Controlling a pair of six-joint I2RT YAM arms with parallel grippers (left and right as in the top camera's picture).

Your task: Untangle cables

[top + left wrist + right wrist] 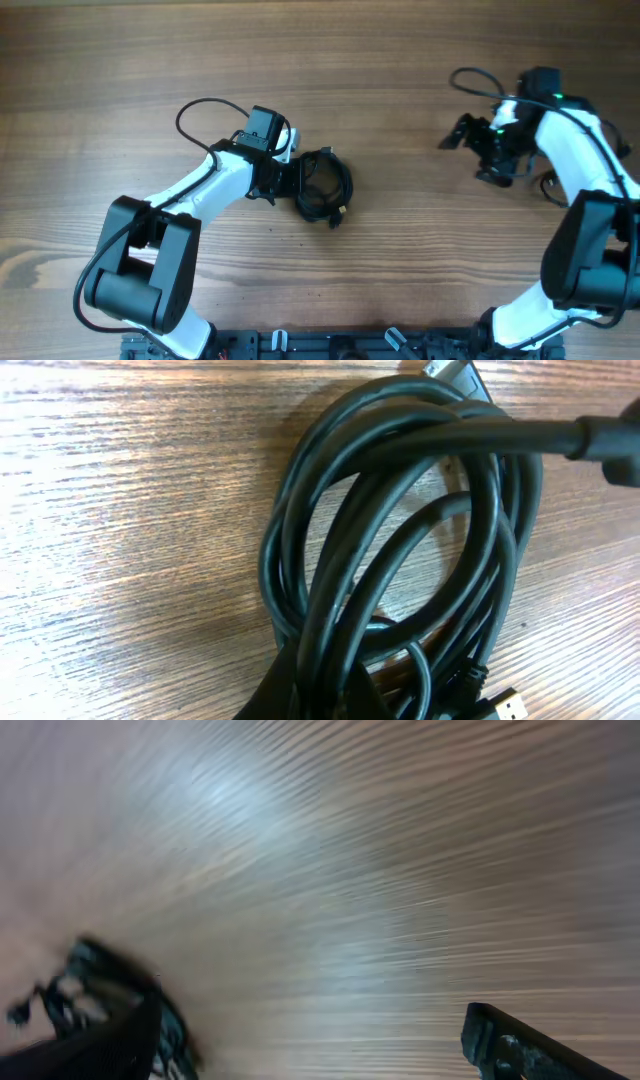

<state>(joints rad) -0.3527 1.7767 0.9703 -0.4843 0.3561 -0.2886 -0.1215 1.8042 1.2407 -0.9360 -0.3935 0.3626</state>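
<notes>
Cables (420, 435) filling my left wrist view are sitting in one tight coil, but one cable already lies apart, so I am judging the untangling as under way.
Black loops are crossing over and under each other, a plug (505, 710) poking out below. The bundle is lying mid-table (400, 60), touching my left gripper (292, 180), whose grip I cannot tell. My right gripper (462, 132) is hanging spread and empty, well apart. Every other cord is waiting to be separated.

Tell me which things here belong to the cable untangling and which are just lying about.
Job:
- cables, one coiled bundle and one lying apart at the right
- left gripper, at the bundle
- right gripper, open, away from it

Not the job:
- arm wires, part of the robot
- table
No other loose things in view.
</notes>
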